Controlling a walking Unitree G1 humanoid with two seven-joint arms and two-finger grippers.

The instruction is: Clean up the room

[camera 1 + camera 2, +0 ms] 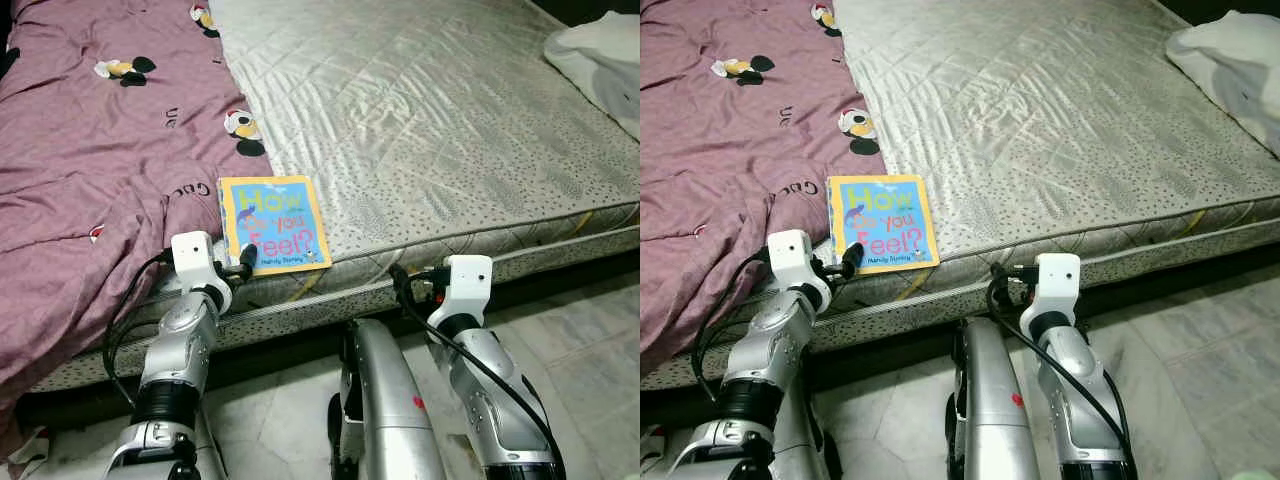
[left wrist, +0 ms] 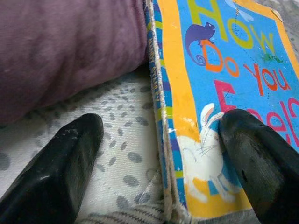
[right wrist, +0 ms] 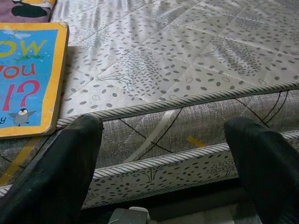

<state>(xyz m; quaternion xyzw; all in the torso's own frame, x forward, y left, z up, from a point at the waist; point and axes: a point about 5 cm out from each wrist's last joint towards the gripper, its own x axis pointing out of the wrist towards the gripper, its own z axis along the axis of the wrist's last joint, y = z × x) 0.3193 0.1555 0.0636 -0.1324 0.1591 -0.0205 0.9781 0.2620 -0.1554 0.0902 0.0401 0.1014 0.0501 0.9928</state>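
We are finding the rumpled maroon cartoon-print blanket (image 1: 90, 170) lying across the bed's left part. Just beside it, the thin blue-and-yellow children's board book (image 1: 272, 222) is lying flat at the near edge of the grey quilted mattress (image 1: 440, 140). Our left hand (image 2: 159, 163) is straddling the book's near left corner, released, one finger on the cover. We are judging the book light, stiff and glossy; pinching across that frayed spine corner suits it. Our right hand (image 3: 163, 163) is hovering released before the mattress edge.

A bare mattress (image 1: 430, 110) carries a picture book (image 1: 272, 222) and purple blanket (image 1: 90, 150).
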